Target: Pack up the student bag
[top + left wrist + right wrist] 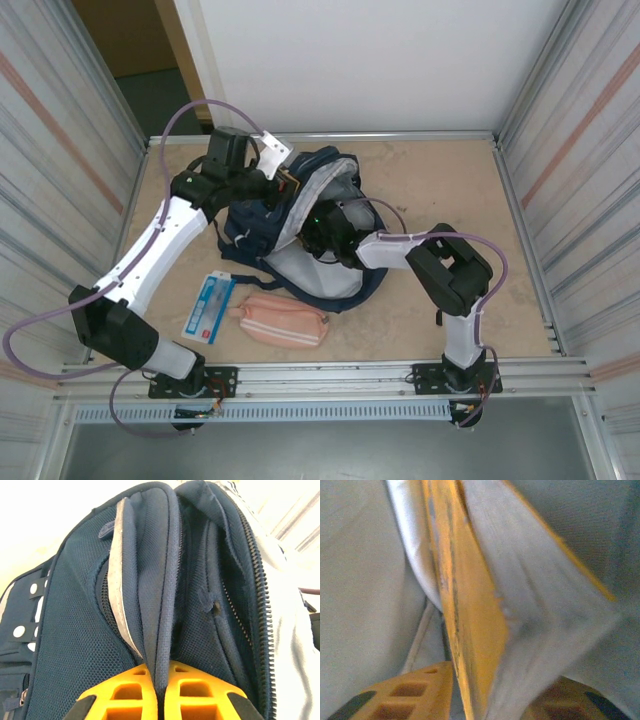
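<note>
The student bag (250, 228) lies open in the middle of the table, navy outside with pale grey lining (305, 275). My left gripper (285, 186) is at the bag's top edge, and in the left wrist view its orange jaws (160, 674) are shut on a navy rim fold of the bag (162, 595). My right gripper (320, 236) reaches into the bag's mouth. In the right wrist view a yellow-covered book (470, 610) with fanned white pages stands between the parted jaws of the right gripper (495, 685), against the grey lining (360, 580). The image is blurred.
A pink pencil pouch (285, 321) lies in front of the bag, with a blue-and-white flat pack (208, 308) to its left. Bare tabletop (450, 190) stretches to the right of the bag. Metal walls close in the left and right sides.
</note>
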Robot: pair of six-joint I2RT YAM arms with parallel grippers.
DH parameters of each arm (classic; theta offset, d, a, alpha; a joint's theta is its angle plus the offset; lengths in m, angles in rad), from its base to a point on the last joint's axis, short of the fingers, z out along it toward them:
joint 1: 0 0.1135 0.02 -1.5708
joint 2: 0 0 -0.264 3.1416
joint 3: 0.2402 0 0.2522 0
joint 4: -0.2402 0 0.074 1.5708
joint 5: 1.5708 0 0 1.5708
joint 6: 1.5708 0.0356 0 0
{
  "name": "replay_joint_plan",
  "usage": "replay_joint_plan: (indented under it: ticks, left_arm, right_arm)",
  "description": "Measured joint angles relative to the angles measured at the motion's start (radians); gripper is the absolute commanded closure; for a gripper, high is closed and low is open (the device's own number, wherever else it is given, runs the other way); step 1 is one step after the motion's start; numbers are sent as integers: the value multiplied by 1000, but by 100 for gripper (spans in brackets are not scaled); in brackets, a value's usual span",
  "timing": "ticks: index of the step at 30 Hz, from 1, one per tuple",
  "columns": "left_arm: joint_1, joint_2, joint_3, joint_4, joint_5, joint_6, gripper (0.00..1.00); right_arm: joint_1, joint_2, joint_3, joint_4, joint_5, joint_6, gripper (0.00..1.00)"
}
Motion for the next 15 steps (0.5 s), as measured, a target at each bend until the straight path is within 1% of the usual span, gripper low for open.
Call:
replay_joint_plan:
  ticks: [5, 11, 15]
  left_arm:
    - [33, 10, -4, 62, -30, -7, 100]
    - [36, 94, -4, 126, -47, 27, 100]
    - [36, 165, -4, 164, -45, 53, 100]
  right_arm:
    - [-29, -70, -25, -72, -16, -18, 56]
    - [-111, -272, -154, -112, -66, -96, 55]
    - [-156, -436, -202, -225, -68, -208, 54]
